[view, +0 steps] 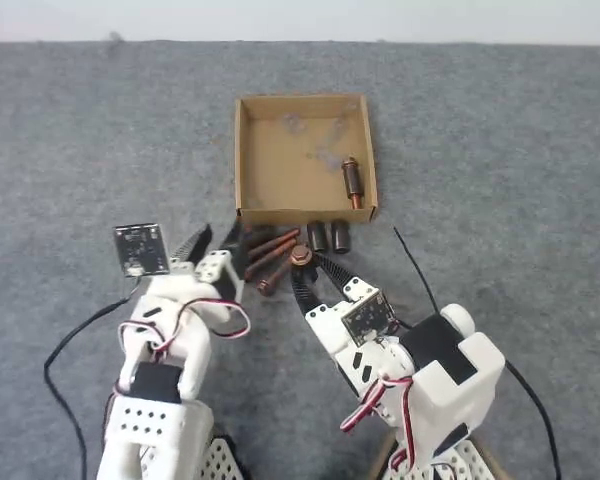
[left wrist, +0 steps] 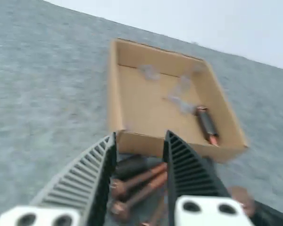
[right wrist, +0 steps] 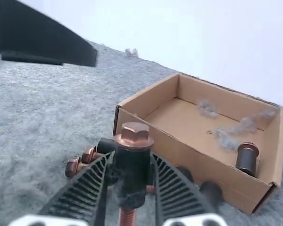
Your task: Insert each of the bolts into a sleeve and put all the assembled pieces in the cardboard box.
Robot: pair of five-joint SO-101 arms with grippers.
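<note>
The cardboard box (view: pixel 242 150) (left wrist: pixel 146 106) (right wrist: pixel 188 153) holds one assembled bolt-and-sleeve (view: pixel 353 182) (left wrist: pixel 206 124) (right wrist: pixel 246 158) by a side wall. My right gripper (view: pixel 305 262) (right wrist: pixel 131 160) is shut on a dark sleeve (right wrist: pixel 131 170) standing upright, with a copper bolt (view: pixel 300 256) (right wrist: pixel 133 135) through it, just in front of the box. My left gripper (view: pixel 218 236) (left wrist: pixel 141 137) is open, raised just to the left of three loose copper bolts (view: pixel 272 258) (left wrist: pixel 139 181) and a dark sleeve (left wrist: pixel 130 165). Two more sleeves (view: pixel 328 236) (right wrist: pixel 210 190) stand against the box's front wall.
Grey carpet covers the table all around. The two arms sit close together in front of the box. A black cable (view: pixel 415 265) runs over the carpet to the right of the right arm. Bits of grey fluff (right wrist: pixel 245 125) lie inside the box.
</note>
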